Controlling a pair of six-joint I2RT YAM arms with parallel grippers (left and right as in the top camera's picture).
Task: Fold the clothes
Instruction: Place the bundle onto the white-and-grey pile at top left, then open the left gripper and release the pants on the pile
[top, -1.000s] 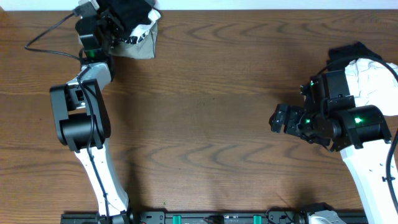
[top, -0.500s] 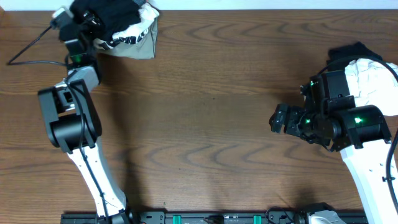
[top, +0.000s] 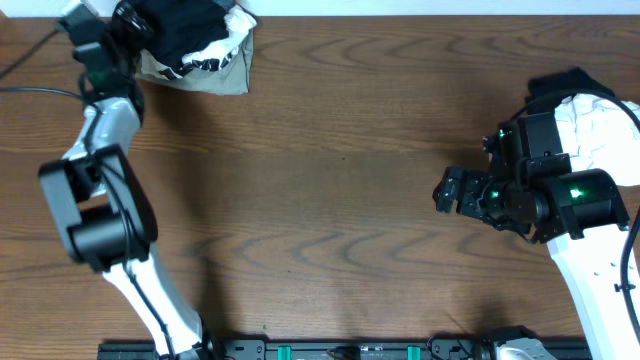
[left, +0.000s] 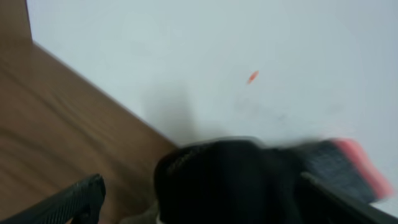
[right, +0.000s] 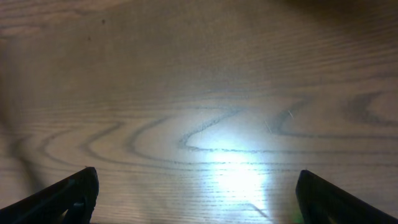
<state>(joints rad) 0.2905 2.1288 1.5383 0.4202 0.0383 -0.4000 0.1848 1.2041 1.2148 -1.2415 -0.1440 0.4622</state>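
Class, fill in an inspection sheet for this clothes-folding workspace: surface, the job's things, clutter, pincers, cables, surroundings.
Surface: brown wooden table, bare in the middle.
Job's things: clothes pile, black over olive-grey, at the far left corner; white and black garments at the right edge, partly under the right arm.
Clutter: nothing seen.
Pincers: left pincer open, at the black garment; right pincer open over bare wood.
Cables: black cable trails from the left arm off the left edge.
Surroundings: white wall behind; rail along the near edge.

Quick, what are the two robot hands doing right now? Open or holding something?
Left gripper: open, black garment right in front, not gripped.
Right gripper: open, empty, over the table.
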